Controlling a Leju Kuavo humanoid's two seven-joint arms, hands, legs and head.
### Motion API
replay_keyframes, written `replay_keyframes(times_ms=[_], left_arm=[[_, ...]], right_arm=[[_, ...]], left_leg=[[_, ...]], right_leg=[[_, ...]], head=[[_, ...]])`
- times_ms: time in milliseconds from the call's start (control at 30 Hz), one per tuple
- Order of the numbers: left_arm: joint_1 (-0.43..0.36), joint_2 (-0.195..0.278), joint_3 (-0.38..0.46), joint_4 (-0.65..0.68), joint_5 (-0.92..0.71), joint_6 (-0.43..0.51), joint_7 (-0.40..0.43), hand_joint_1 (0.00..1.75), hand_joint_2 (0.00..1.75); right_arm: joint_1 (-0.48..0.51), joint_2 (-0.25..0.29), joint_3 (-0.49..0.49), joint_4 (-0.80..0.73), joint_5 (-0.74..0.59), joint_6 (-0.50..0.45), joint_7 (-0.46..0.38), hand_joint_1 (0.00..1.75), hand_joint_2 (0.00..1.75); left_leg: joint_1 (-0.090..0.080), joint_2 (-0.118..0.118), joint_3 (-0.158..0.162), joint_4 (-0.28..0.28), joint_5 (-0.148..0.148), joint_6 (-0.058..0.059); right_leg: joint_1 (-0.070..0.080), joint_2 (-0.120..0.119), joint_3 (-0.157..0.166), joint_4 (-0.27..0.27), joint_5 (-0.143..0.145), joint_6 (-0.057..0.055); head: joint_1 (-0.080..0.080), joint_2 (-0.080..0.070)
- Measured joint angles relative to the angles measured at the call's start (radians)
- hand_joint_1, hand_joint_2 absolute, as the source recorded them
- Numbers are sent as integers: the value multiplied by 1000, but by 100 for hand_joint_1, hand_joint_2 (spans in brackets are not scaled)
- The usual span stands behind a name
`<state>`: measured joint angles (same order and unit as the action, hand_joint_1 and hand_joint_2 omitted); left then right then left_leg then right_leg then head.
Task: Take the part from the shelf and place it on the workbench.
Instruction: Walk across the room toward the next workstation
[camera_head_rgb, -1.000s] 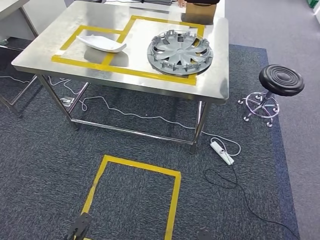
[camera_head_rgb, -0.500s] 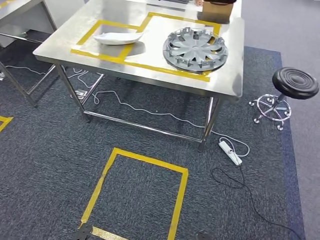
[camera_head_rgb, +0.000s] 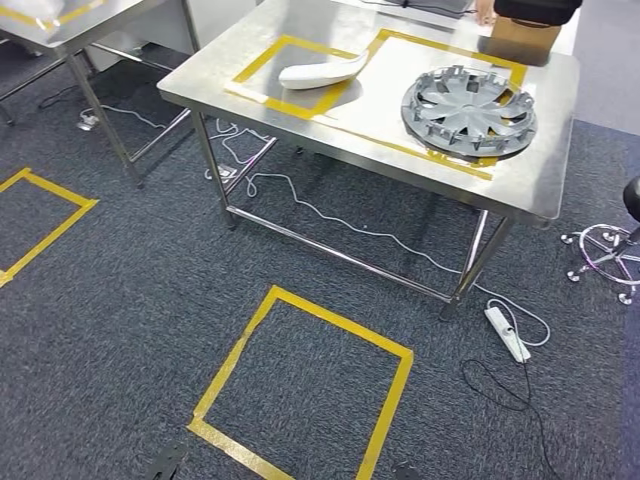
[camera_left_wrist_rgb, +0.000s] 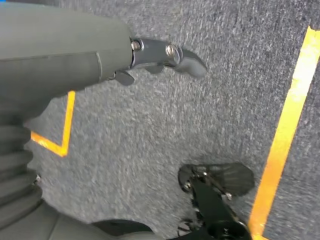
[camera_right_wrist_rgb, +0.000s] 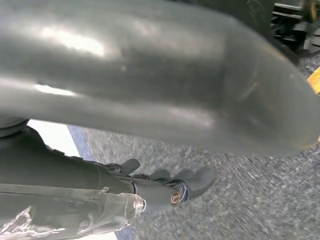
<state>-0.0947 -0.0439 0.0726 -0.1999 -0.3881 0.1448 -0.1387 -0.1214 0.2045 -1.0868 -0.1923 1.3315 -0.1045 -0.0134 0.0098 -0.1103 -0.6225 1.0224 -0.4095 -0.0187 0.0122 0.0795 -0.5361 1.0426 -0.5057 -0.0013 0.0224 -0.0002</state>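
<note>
Both hands hang low over grey carpet, empty. The left hand (camera_left_wrist_rgb: 162, 52) has its fingers extended and apart, and the right hand (camera_right_wrist_rgb: 166, 187) looks the same. The stainless steel workbench (camera_head_rgb: 528, 185) stands ahead and to the right, nearer the right arm. It carries one white curved elongated panel (camera_head_rgb: 321, 72), long axis across the bench, and one grey plastic wheel cover (camera_head_rgb: 468, 112), well apart. Which part is to be fetched cannot be told. A second steel table (camera_head_rgb: 83, 25) stands far left.
</note>
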Motion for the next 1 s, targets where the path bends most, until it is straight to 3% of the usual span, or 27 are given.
replay_keyframes(times_ms=[67,100,133,200,267,300,333,400,467,500,567,633,700,733,767,800,833,867,933,1000], left_arm=[[5,0,8,0,4,-1,-18,0,175],[8,0,12,0,4,2,-24,0,175],[9,0,14,0,4,5,-28,0,175],[5,0,15,0,1,13,-34,0,175],[2,-2,15,0,-1,21,-40,0,175],[2,-3,16,0,-2,25,-42,0,175],[3,-3,16,0,-4,32,-45,0,175],[1,-5,18,0,-12,44,-50,0,175],[-6,-9,18,0,-20,52,-56,0,175],[-8,-12,18,0,-24,55,-58,0,175],[-8,-15,18,0,-28,56,-60,0,175],[-6,-17,18,0,-23,53,-62,0,175],[-10,-20,19,0,-13,43,-64,0,175],[-13,-22,20,0,-10,37,-65,0,175],[-14,-23,22,0,-7,27,-65,0,131],[-14,-24,25,0,-4,14,-66,0,87],[-13,-24,29,0,0,1,-68,0,44],[-12,-24,33,0,5,-13,-71,0,0],[-14,-23,41,0,11,-31,-77,0,0],[-17,-23,45,0,12,-43,-79,0,0]], right_arm=[[-1,0,0,0,0,-1,0,0,0],[-2,1,0,0,0,-2,0,0,0],[-1,1,0,0,0,-2,-1,0,0],[1,1,0,0,0,-4,-1,0,0],[4,1,0,0,0,-4,0,0,0],[5,1,0,0,0,-4,0,0,0],[4,1,0,0,0,-4,0,0,0],[3,1,0,0,0,-4,1,0,0],[2,1,0,0,1,-4,2,0,0],[1,1,0,0,2,-4,2,0,0],[-1,1,0,0,3,-4,3,0,0],[-1,1,0,0,4,-4,4,0,0],[2,1,0,0,5,-4,4,0,0],[4,1,0,0,6,-3,4,0,0],[6,1,0,0,6,-3,4,0,0],[7,1,0,0,7,-2,4,0,0],[7,1,0,0,7,-2,4,0,0],[7,1,0,0,8,-2,5,0,0],[6,1,0,0,9,-1,5,0,0],[6,2,0,0,10,0,4,0,0]], left_leg=[[5,-13,-7,-6,10,-14],[4,0,-10,-3,7,-19],[2,23,-20,15,-10,-23],[-1,77,-61,111,-77,-31],[1,95,-102,221,-132,-39],[2,97,-103,239,-134,-42],[3,101,-84,221,-120,-44],[3,136,-6,105,-70,-47],[-1,175,52,4,-44,-35],[-4,182,60,-16,-42,-26],[-6,163,56,-21,-38,-7],[-4,143,51,-23,-30,7],[-1,120,43,-24,-22,18],[-1,108,38,-24,-19,21],[-1,94,33,-24,-15,22],[-1,81,29,-24,-12,21],[0,67,25,-24,-8,19],[1,52,23,-24,-5,16],[3,25,19,-22,1,6],[4,2,11,-21,10,-6]], right_leg=[[1,-17,3,-13,10,4],[-1,-27,5,-21,18,2],[-3,-39,7,-29,26,-1],[-4,-69,3,-37,36,-6],[-3,-102,-4,-36,40,-7],[-3,-117,-8,-36,42,-7],[-4,-131,-11,-35,43,-6],[-3,-157,-15,-30,44,-1],[3,-179,-20,-20,40,8],[7,-189,-20,-18,39,13],[7,-206,-19,-17,38,20],[1,-173,-28,10,13,31],[-4,-113,-68,109,-52,41],[-5,-96,-96,177,-88,43],[-6,-87,-121,234,-112,43],[-6,-83,-133,264,-118,43],[-6,-81,-126,255,-104,42],[-8,-75,-101,209,-75,41],[-15,-33,-29,72,-14,40],[-19,5,7,-5,5,38]], head=[[0,0],[-1,0],[-4,0],[-8,0],[-10,0],[-10,0],[-10,0],[-10,0],[-10,0],[-9,0],[-6,0],[-5,0],[-2,0],[-1,0],[0,0],[0,0],[0,0],[0,0],[0,0],[1,0]])
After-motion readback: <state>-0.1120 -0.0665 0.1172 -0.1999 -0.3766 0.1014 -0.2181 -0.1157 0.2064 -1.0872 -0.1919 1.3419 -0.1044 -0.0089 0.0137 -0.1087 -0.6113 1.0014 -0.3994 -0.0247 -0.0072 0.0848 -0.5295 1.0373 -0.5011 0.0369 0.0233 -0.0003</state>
